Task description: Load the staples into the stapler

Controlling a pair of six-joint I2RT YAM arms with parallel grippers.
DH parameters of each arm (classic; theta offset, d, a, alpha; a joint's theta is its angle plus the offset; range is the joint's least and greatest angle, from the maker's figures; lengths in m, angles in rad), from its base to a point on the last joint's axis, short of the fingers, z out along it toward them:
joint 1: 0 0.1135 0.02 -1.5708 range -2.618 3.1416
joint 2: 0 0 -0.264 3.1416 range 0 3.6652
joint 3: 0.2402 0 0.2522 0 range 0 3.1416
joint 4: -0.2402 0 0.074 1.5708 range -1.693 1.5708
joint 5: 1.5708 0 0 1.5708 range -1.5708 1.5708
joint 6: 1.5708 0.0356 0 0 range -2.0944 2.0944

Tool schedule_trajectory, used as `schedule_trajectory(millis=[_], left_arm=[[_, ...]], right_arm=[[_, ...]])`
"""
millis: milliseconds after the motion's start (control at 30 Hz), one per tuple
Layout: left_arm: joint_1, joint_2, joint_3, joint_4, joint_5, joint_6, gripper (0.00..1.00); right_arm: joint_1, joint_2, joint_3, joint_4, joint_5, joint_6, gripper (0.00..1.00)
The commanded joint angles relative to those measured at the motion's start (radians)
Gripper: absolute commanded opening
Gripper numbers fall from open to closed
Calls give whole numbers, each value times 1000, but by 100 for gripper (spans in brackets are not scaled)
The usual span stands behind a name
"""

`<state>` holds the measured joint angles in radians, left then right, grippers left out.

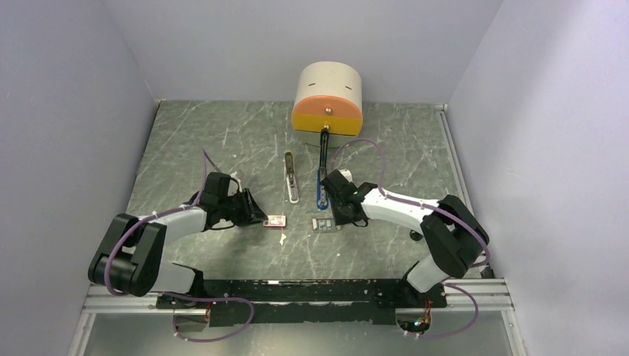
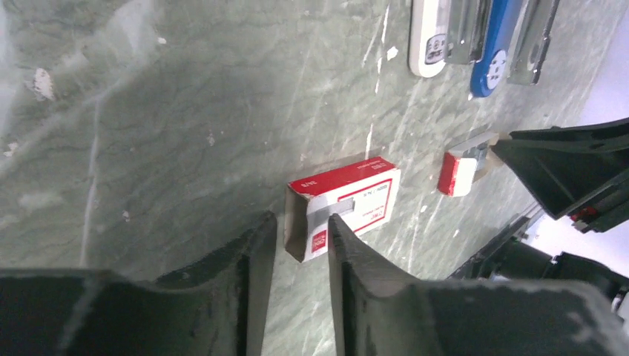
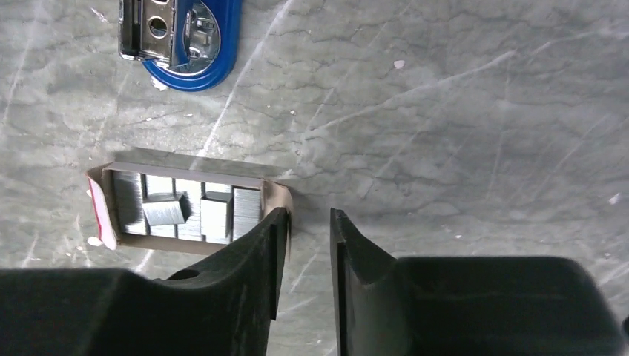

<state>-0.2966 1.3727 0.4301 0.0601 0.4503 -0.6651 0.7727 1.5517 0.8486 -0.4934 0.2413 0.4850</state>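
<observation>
Left arm: it reaches forward low over the green marbled desk (image 1: 193, 141), with the wrist turned toward the blue-based chrome stapler (image 1: 320, 191).

Left claw (image 2: 302, 219): the fingers stand a narrow gap apart and grip nothing. The tips sit at the open end of the red-and-white cardboard box sleeve (image 2: 348, 202). The sleeve lies flat on the desk, left of the stapler and nearer the arm bases. Contact with the sleeve cannot be confirmed.

Right arm: the elbow is folded out to the right, the forearm runs leftward, and the wrist is low beside the stapler's blue end.

Right claw (image 3: 308, 212): the fingers are narrowly parted with nothing between them. One finger (image 3: 267, 245) touches the end flap of the open brown cardboard tray (image 3: 185, 169).

The silvery-grey staple strips (image 3: 185, 208) lie loose in that tray, just on the near side of the stapler's blue end.
</observation>
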Motion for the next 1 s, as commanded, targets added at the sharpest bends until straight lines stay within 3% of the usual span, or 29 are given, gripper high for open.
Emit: schedule_trajectory(millis=[0, 67, 200, 533, 733, 833, 967], left_arm=[[-4, -29, 48, -96, -72, 25, 45], [-4, -41, 64, -129, -97, 26, 52], [-4, -95, 84, -191, -172, 28, 61], [-4, -271, 175, -373, -298, 71, 83], [-4, -311, 201, -407, -308, 87, 83], [-4, -283, 197, -392, -280, 93, 81], [-4, -242, 195, -377, -253, 98, 80]], right_arm=[[-8, -50, 13, -30, 8, -30, 38], [-9, -79, 30, -39, -1, -27, 47], [-8, -112, 83, -62, -10, -15, 49], [48, -48, 120, -75, -4, 56, 34], [56, -7, 113, -61, -15, 65, 33], [62, 20, 116, -57, -22, 60, 37], [67, 33, 115, -47, -27, 58, 35]])
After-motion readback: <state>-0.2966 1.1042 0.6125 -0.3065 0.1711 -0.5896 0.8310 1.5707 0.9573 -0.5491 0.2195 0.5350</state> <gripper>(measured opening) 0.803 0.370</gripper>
